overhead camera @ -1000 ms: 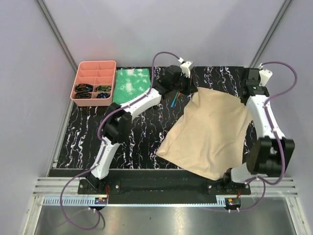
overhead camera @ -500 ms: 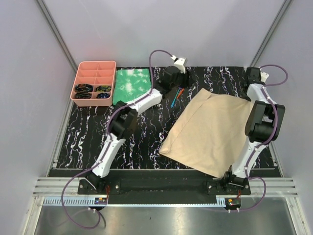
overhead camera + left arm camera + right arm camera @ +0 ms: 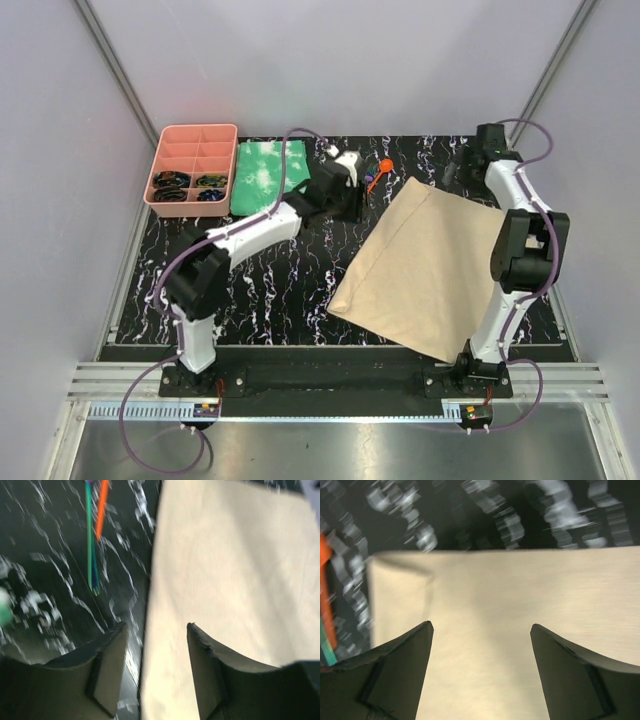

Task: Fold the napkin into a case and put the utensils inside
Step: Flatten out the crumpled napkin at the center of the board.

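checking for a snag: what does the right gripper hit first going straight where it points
Most likely the tan napkin, which fills the view between the open jaws of the right gripper; depth is unclear.

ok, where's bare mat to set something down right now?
Biggest bare patch: mat between the left arm and the napkin, down to the near edge. Smaller strip in front of the pink tray, left of that arm. Far edge is crowded: tray, green cloth, left gripper, utensils.
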### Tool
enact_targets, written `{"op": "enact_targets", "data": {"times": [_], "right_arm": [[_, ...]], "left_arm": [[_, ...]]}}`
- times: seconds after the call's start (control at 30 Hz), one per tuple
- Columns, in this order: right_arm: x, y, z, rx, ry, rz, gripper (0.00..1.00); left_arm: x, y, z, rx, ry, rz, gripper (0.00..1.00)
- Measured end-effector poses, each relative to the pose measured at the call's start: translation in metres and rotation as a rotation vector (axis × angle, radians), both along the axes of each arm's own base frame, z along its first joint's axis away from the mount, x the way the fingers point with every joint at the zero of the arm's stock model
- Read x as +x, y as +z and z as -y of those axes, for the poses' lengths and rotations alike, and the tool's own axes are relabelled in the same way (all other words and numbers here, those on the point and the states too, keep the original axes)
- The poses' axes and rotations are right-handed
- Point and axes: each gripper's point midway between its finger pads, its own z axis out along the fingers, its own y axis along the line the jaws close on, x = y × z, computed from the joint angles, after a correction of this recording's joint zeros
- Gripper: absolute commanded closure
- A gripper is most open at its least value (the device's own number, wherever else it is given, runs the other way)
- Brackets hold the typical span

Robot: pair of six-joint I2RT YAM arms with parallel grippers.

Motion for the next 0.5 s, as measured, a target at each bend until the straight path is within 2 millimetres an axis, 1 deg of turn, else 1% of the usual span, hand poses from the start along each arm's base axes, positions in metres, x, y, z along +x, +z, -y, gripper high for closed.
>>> {"op": "enact_targets", "data": {"times": [0.07,0.1,0.13,0.2,0.23,0.27,0.33,0.43,0.5], "right_arm": [[0.003,-0.007,-0.040,0.106,0.093,0.007,0.13],[0.003,-0.010,-0.056,0.149,0.133,0.007,0.15],[0.004,-0.011,-0.070,0.189,0.166,0.009,0.19],[0.011,-0.012,-0.088,0.251,0.214,0.026,0.22],[0.014,-0.014,-0.092,0.269,0.228,0.029,0.26],[0.019,-0.015,-0.095,0.286,0.240,0.036,0.29],[0.033,-0.022,-0.097,0.308,0.260,0.046,0.36],[0.049,-0.036,-0.100,0.336,0.279,0.047,0.38],[0.056,-0.046,-0.102,0.353,0.289,0.041,0.41]], "left_arm": [[-0.037,-0.003,0.005,0.058,-0.052,-0.013,0.41],[-0.054,-0.004,0.006,0.089,-0.078,-0.007,0.41],[-0.080,-0.007,0.008,0.132,-0.118,-0.006,0.41],[-0.127,-0.012,0.014,0.203,-0.203,0.012,0.40],[-0.149,-0.015,0.016,0.235,-0.250,0.018,0.39],[-0.167,-0.020,0.017,0.268,-0.287,0.023,0.39],[-0.188,-0.031,0.011,0.339,-0.326,0.032,0.38],[-0.196,-0.050,-0.005,0.444,-0.330,0.036,0.33],[-0.198,-0.058,-0.014,0.496,-0.329,0.032,0.33]]}}
